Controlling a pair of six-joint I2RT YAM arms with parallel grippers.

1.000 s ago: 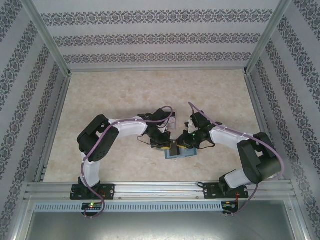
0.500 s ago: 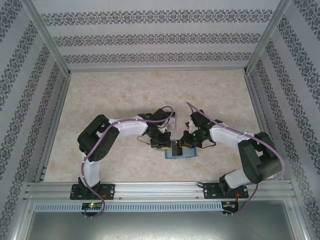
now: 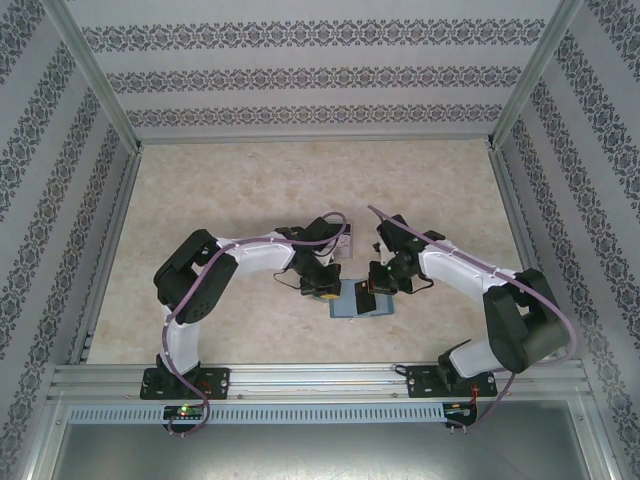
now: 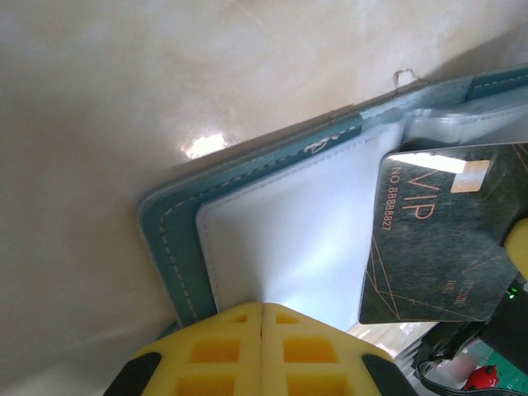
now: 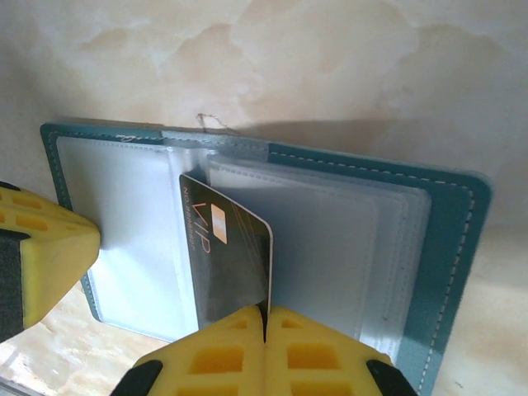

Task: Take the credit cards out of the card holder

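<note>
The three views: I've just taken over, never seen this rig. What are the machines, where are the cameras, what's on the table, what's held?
Two robot arms, bolted at the near edge of a table. The top view looks down from behind them; the other two cameras ride on the wrists. An open teal card holder lies on the table. The left gripper is shut, tips on its clear page, apparently pinning it. The right gripper is shut on a dark card lettered VIP.

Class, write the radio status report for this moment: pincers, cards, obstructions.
Left pincer shut at edge of card holder. Right pincer shut on dark VIP card, tilted over open holder. Nothing blocking.
</note>
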